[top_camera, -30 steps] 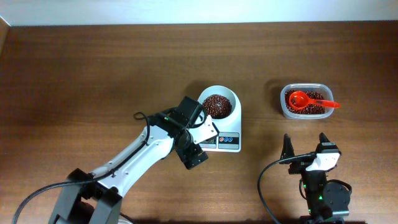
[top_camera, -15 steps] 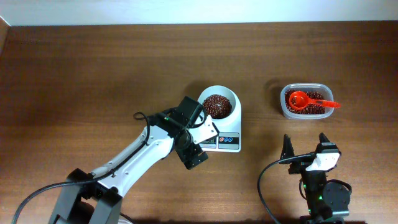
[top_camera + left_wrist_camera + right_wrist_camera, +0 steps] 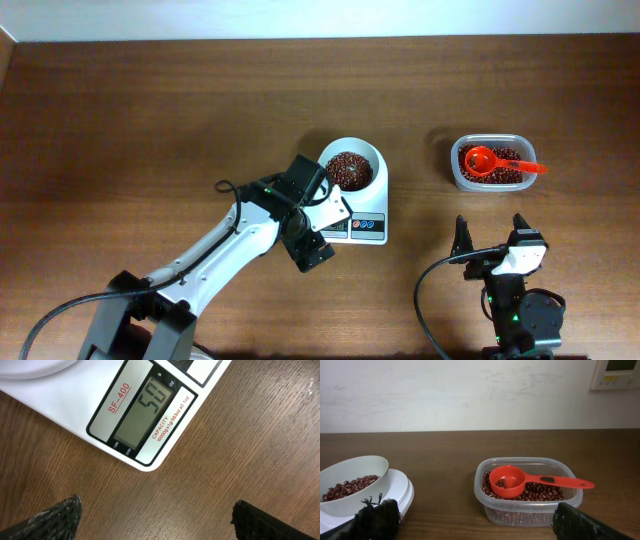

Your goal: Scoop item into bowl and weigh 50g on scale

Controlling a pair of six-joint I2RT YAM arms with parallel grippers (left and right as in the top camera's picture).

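The white bowl (image 3: 375, 158) sits on the white scale (image 3: 380, 205) and holds a heap of red beans (image 3: 349, 170). The bowl also shows in the right wrist view (image 3: 355, 472). The scale's display (image 3: 145, 407) reads 50 in the left wrist view. My left gripper (image 3: 318, 232) hovers open and empty over the scale's front left corner, its fingertips (image 3: 155, 520) spread over bare wood. My right gripper (image 3: 492, 238) is open and empty near the front edge, below the clear tub (image 3: 489, 185) of beans.
A red scoop (image 3: 488, 160) lies in the clear plastic tub, its handle over the right rim; it holds a few beans in the right wrist view (image 3: 509, 480). A white wall stands behind the table.
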